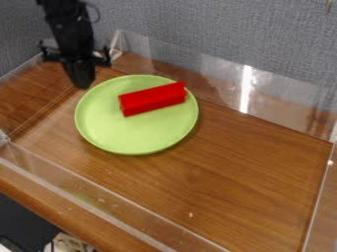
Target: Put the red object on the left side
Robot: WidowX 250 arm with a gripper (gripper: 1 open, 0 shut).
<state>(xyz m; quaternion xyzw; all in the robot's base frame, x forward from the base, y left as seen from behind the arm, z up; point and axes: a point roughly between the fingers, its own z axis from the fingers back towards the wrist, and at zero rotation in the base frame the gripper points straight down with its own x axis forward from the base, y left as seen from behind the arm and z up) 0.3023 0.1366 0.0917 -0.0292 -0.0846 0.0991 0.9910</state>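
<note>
Red block [153,97] lies on the lime-green plate [125,133], clear wooden tabletop [237,162] open beyond the plate's rim. Claw [81,77], pinched shut and empty, points down just beside the plate's far-left edge.

A single raised camera looks down at an angle across the wooden surface [224,167], fairly near, with the end effector [82,77] at upper left.

bright red object [153,97], lime-green plate [125,133], black hand [79,74], brown wood-grain table [224,162]
</note>
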